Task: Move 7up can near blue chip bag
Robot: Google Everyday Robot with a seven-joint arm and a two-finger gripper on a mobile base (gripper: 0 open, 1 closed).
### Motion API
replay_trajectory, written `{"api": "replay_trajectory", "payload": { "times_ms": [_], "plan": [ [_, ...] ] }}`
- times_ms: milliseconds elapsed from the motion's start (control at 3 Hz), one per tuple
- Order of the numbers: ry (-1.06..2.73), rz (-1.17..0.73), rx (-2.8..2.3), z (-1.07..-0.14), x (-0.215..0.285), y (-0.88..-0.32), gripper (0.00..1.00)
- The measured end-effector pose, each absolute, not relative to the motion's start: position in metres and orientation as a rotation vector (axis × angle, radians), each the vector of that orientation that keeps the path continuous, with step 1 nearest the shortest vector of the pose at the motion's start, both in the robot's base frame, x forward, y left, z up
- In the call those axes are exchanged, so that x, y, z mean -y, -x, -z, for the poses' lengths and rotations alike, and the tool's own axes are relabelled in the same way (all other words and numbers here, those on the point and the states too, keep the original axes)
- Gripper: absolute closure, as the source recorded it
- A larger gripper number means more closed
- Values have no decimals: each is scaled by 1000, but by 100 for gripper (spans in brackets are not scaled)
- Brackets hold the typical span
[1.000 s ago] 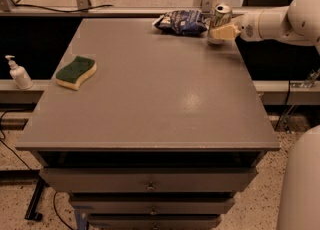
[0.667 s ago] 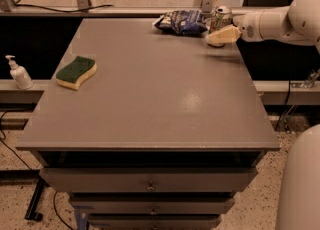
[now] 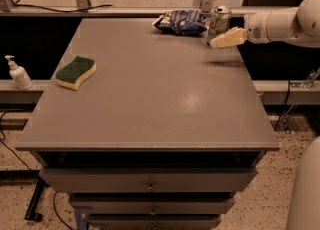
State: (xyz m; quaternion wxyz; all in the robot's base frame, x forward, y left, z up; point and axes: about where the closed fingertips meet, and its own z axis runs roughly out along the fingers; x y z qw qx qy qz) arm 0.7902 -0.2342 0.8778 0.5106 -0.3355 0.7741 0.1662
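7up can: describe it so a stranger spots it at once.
On the grey table, find the far right corner. Beside the crumpled blue chip bag stands the 7up can, the robot's tool at its near side. It is the only upright silvery cylinder.

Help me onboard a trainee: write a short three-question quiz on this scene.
1. True or false: the small silver-white aluminium 7up can lies on its side.
2. Where is the cream end effector? A) over the green-and-yellow sponge; B) beside the can, at the far right of the grey table; C) down by the drawers.
3. What lies immediately left of the can?

Key: 1 false, it stands upright. 2 B. 3 the crumpled dark blue foil chip bag.
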Motion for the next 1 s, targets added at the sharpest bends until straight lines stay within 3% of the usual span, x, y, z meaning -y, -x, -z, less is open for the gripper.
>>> {"api": "replay_trajectory", "payload": {
  "times_ms": [667, 1000],
  "plan": [
    [860, -405, -1808, -902, 282, -694, 0],
    [848, -398, -1815, -899, 293, -688, 0]
  ]
}}
